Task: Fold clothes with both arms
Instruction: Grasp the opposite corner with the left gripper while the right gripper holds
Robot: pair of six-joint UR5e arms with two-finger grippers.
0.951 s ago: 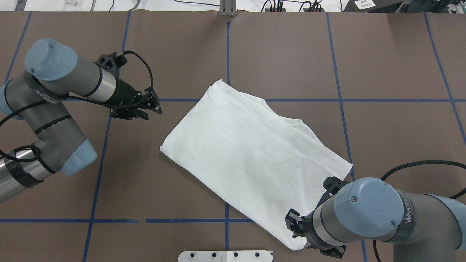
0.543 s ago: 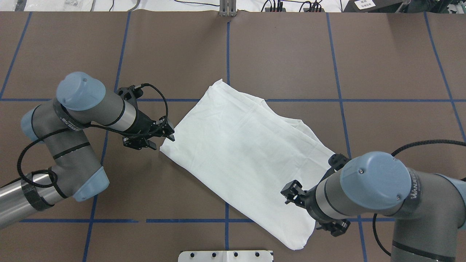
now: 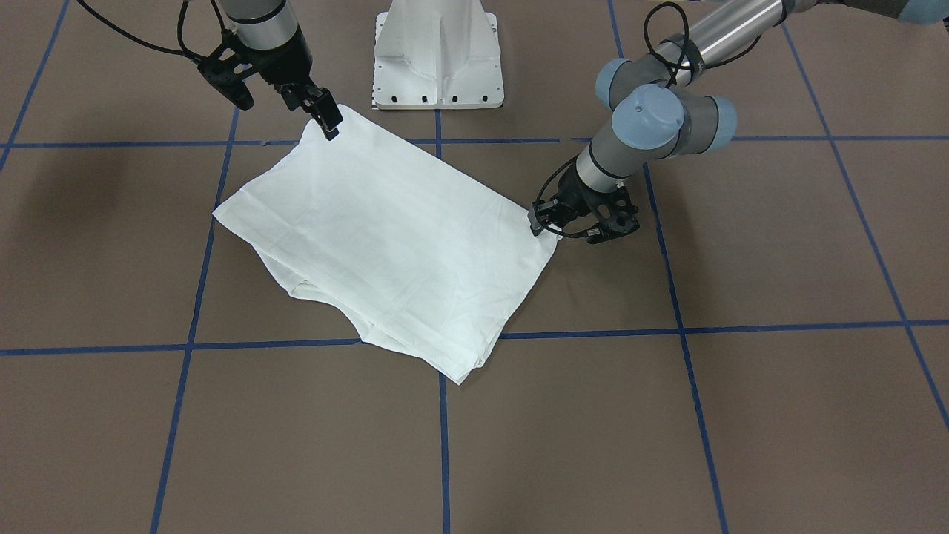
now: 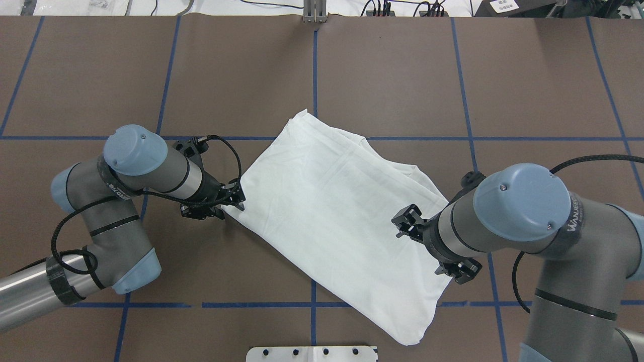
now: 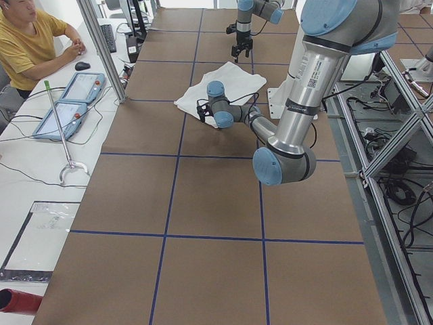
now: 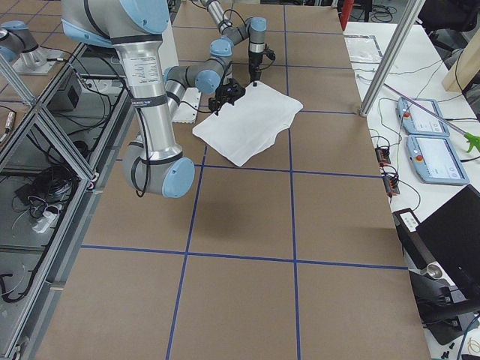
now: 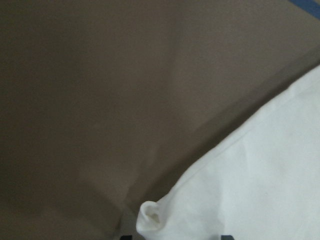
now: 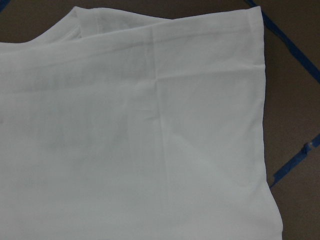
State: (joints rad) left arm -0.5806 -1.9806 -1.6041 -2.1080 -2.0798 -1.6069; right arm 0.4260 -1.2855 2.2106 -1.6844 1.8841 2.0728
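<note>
The white shirt (image 4: 342,216) lies folded into a slanted rectangle in the middle of the brown table (image 4: 543,90); it also shows in the front view (image 3: 385,230). No text block, collar or label shows. My left gripper (image 4: 232,200) is open and low at the shirt's left corner (image 3: 540,222). In the left wrist view that corner (image 7: 150,217) is curled up between the fingertips. My right gripper (image 4: 410,229) hangs above the shirt's right part, near its corner by the base in the front view (image 3: 326,122). It looks open and holds nothing. The right wrist view shows mostly flat cloth (image 8: 140,140).
The white metal pedestal base (image 3: 437,52) stands at the robot's edge of the table, close to the shirt's near corner (image 4: 312,353). Blue tape lines (image 4: 314,75) grid the tabletop. An operator (image 5: 30,40) sits by two pendants (image 5: 71,101) beyond the far edge.
My left gripper has swung down and right until it reached the shirt's left corner. My right gripper has moved from the corner by the base up over the shirt. The shirt has stayed put.
</note>
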